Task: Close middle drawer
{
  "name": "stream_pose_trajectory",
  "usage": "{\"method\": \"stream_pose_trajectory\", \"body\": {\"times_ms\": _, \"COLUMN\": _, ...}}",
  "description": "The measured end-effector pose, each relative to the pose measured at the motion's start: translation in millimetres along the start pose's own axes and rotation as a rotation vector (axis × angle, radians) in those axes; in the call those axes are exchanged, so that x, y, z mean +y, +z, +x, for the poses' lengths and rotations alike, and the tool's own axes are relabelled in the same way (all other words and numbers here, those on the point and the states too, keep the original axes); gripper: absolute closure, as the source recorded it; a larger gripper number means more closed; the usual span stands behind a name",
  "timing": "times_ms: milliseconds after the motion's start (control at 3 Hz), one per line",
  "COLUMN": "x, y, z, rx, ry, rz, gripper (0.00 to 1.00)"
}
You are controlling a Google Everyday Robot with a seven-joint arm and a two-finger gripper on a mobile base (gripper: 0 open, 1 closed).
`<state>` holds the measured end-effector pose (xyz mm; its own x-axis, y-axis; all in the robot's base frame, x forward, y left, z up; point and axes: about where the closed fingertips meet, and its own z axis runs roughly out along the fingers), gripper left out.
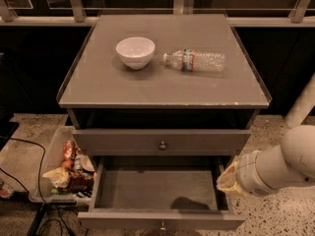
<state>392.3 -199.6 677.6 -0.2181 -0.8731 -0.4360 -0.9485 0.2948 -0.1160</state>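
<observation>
Found middle drawer (157, 219) pulled well out from the cabinet, knob (161, 225) at the centre of its front. End effector (227, 181) just beside the drawer's right wall, at about rim height; contact not clear, and open or closed cannot be told. Upper drawer front (162, 142) directly above the drawer, pushed in. Worktop (98, 85) higher still, carrying white bowl (135, 52) and plastic bottle (196, 61), the latter lying on its side. Clear bin (49, 154) of snack packets on the floor, left of the drawer.
</observation>
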Motion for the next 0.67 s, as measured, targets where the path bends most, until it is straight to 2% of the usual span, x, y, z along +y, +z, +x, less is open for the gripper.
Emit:
{"method": "stream_pose_trajectory", "body": {"times_ms": 333, "x": 12.0, "y": 40.5, "z": 20.0, "rx": -0.057, "ry": 0.044, "rz": 0.021, "gripper": 1.00}}
{"method": "stream_pose_trajectory", "body": {"times_ms": 667, "x": 6.5, "y": 91.0, "z": 42.8, "rx": -0.127, "ry": 0.103, "rz": 0.062, "gripper": 1.00}}
